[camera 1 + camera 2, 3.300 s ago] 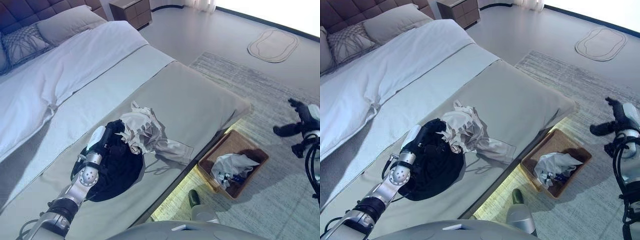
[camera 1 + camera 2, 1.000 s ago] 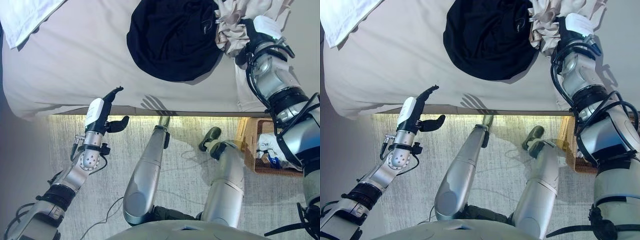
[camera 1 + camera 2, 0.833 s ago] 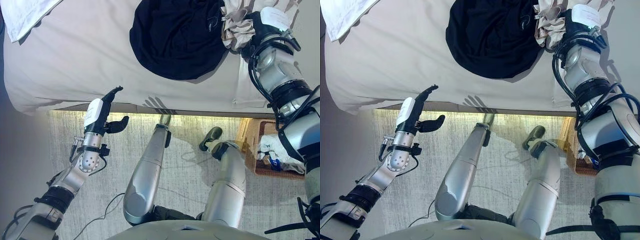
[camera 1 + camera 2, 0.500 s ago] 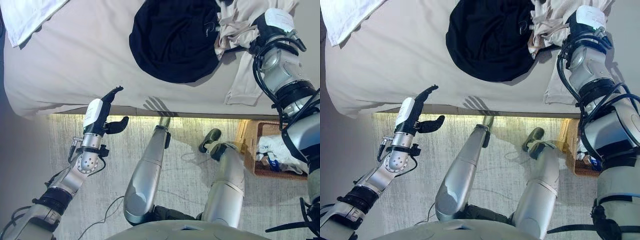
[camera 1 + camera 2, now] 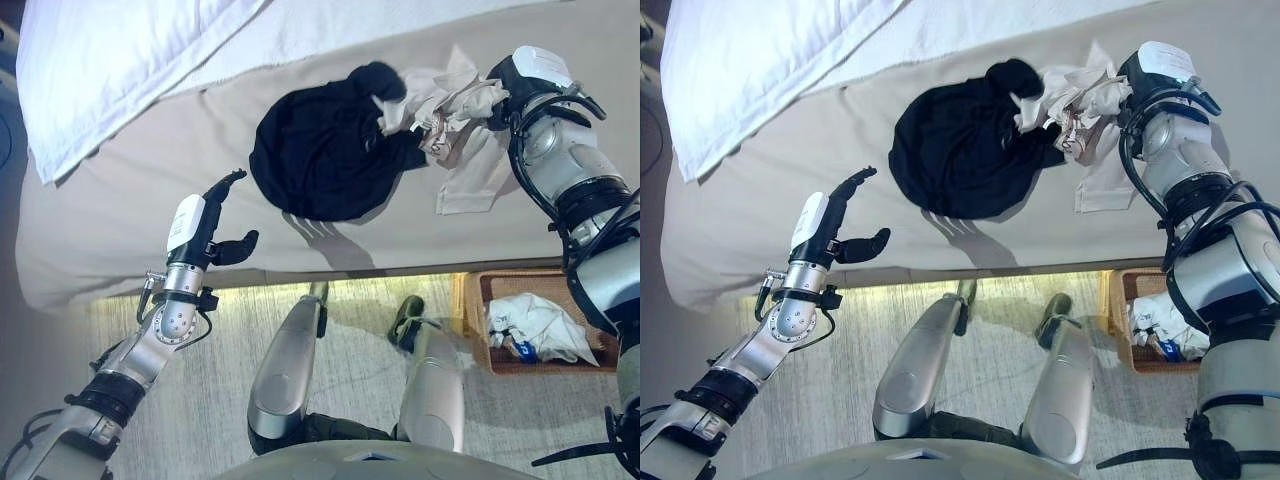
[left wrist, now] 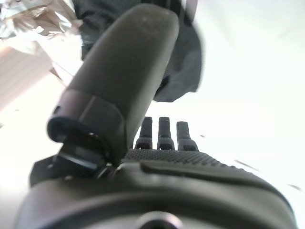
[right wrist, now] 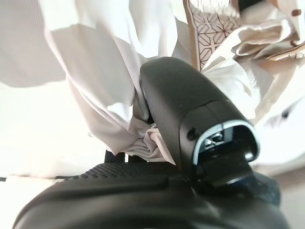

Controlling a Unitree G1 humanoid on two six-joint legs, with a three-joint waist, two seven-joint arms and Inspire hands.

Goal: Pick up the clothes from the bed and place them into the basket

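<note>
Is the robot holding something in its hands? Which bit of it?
The right hand pinches a bunched fold of the crumpled beige patterned garment on the bed. The left hand is open and holds nothing.

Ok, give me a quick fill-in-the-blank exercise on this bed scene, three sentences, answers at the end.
1. The right robot hand pinches the ____ garment.
2. The black garment lies on the ____.
3. The basket on the floor already holds a ____ piece of clothing, while the left robot hand hangs empty off the bed.

Missing words: beige; bed; white
</note>
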